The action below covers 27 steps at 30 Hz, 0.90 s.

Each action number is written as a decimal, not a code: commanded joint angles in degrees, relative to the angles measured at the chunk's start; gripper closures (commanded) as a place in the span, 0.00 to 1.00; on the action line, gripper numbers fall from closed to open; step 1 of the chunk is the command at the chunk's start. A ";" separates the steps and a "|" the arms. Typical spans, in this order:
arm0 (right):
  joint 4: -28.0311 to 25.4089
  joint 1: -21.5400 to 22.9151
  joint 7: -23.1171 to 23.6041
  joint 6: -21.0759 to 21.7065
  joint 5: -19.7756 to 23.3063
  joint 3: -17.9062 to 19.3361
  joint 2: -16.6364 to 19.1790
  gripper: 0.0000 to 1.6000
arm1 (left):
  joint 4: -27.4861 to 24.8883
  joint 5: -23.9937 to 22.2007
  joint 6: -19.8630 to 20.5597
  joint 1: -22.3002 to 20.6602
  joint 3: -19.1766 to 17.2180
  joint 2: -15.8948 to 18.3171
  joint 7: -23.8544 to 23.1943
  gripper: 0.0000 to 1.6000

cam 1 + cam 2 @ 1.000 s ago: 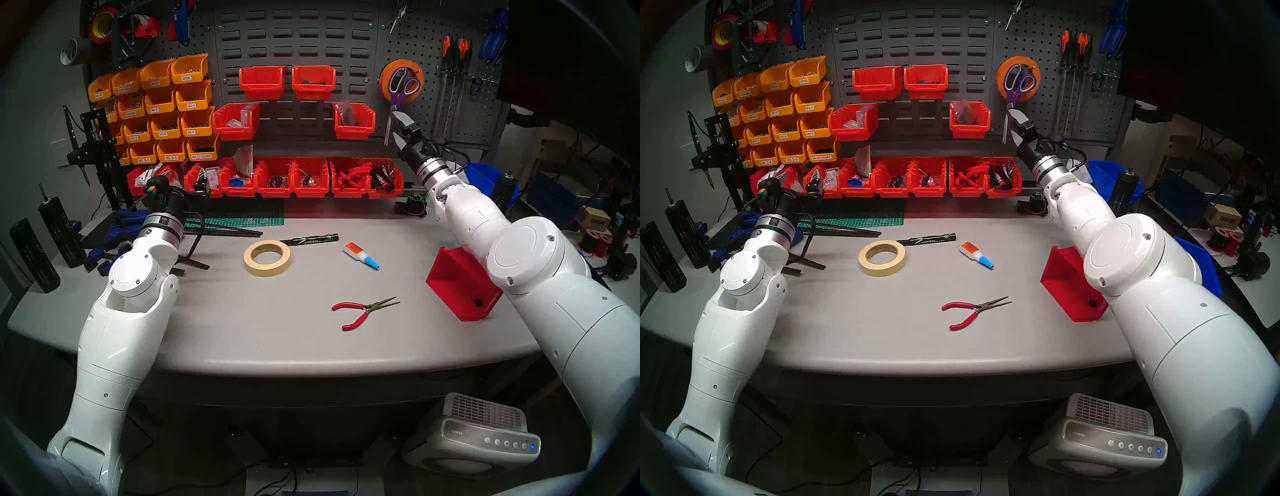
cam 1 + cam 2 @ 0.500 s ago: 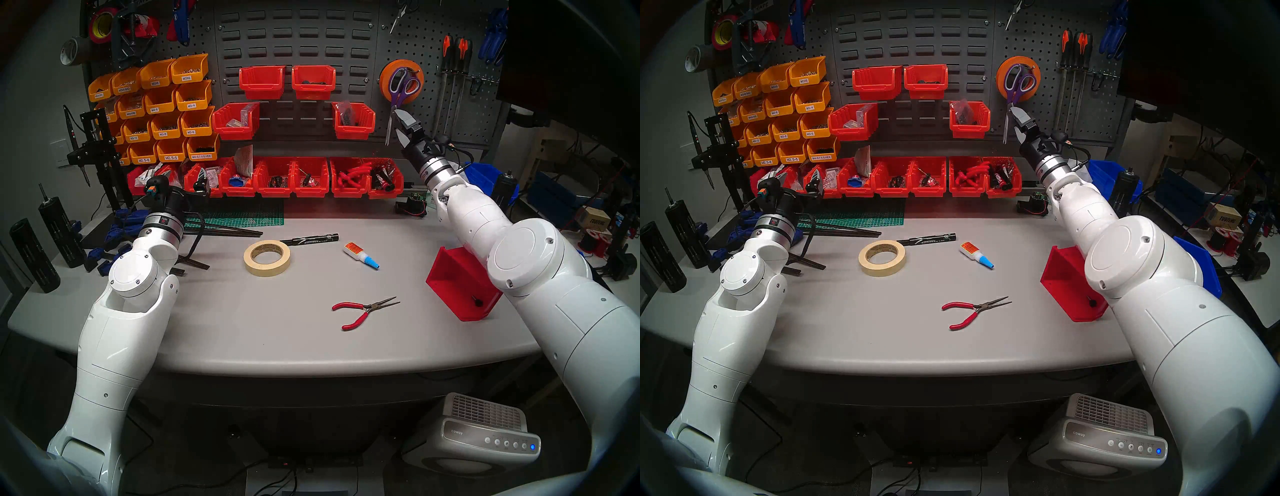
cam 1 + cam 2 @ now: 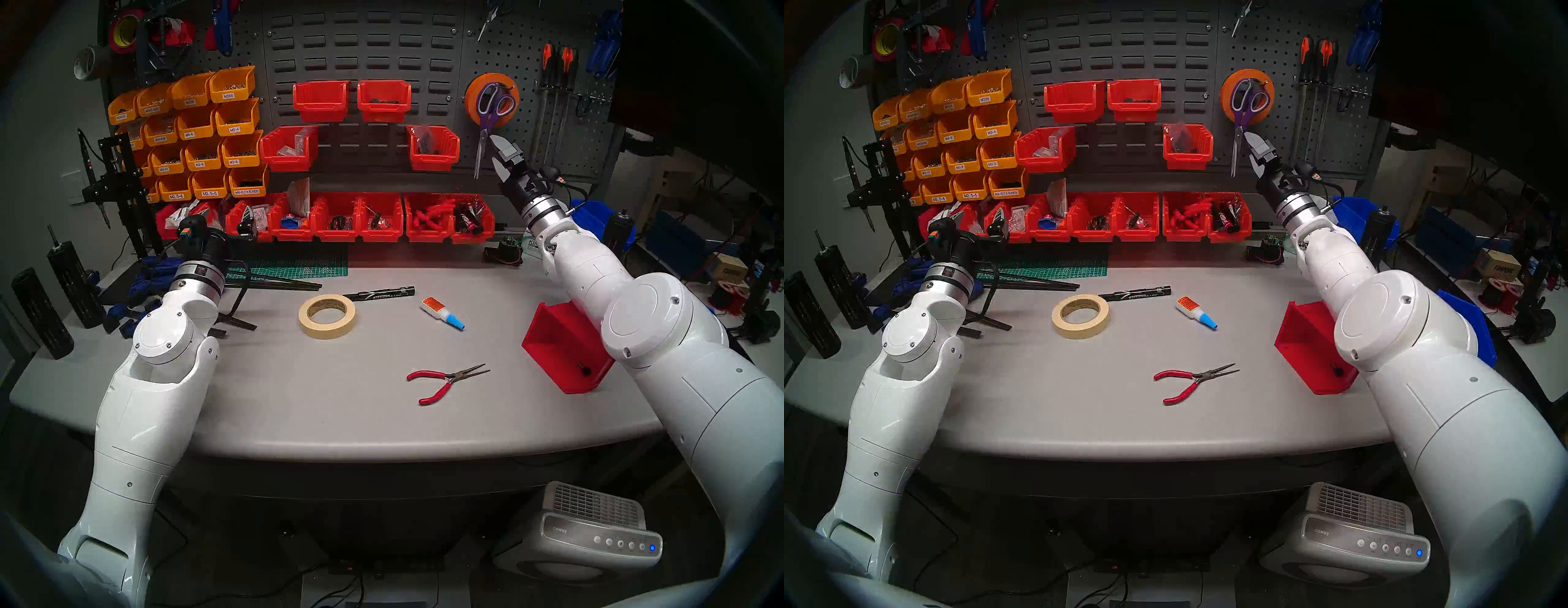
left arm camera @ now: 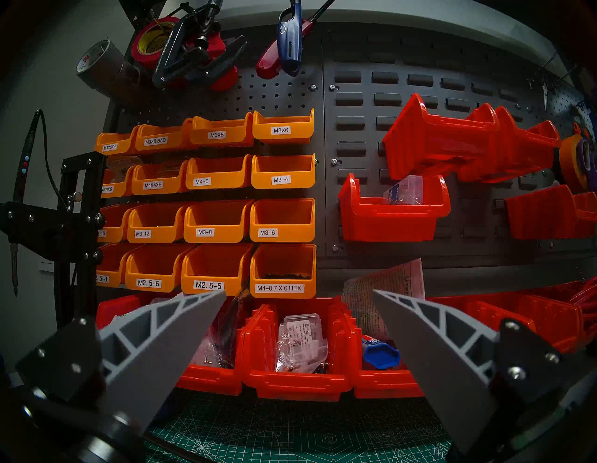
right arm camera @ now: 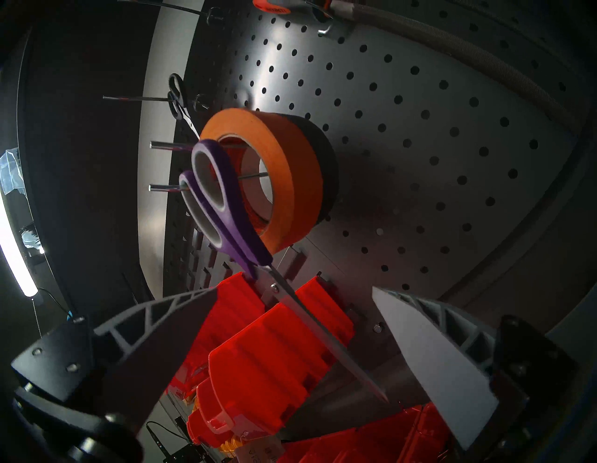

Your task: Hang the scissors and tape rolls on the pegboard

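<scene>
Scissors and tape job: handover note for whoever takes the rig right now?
Right gripper: open, empty, just right of the hung scissors, blades clear of its fingers.
Left gripper: open, empty, parked in front of the red bins.
Done: scissors hang by their purple handles on the pegboard hooks, outside the orange tape roll; a black roll sits behind the orange one.
Left: cream tape roll lies flat on the table. Pick it up and hang it.
</scene>
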 commanded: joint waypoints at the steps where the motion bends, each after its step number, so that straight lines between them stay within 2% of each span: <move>1: -3.21 1.47 5.56 -0.67 -0.74 -1.05 1.50 0.00 | -1.58 -0.07 -0.66 -1.66 -0.69 0.14 0.08 0.00; 5: -4.06 0.78 8.68 -0.75 -1.90 -2.48 1.64 0.00 | -1.54 -0.06 -0.63 -1.65 -0.68 0.16 0.07 0.00; 18: -5.97 -1.50 17.17 -0.17 -3.59 -3.94 2.04 0.00 | -1.46 -0.04 -0.57 -1.61 -0.65 0.19 0.04 0.00; 27: -6.96 -3.39 23.36 1.23 -4.64 -5.82 0.76 0.00 | -1.34 -0.01 -0.50 -1.54 -0.60 0.22 0.01 0.00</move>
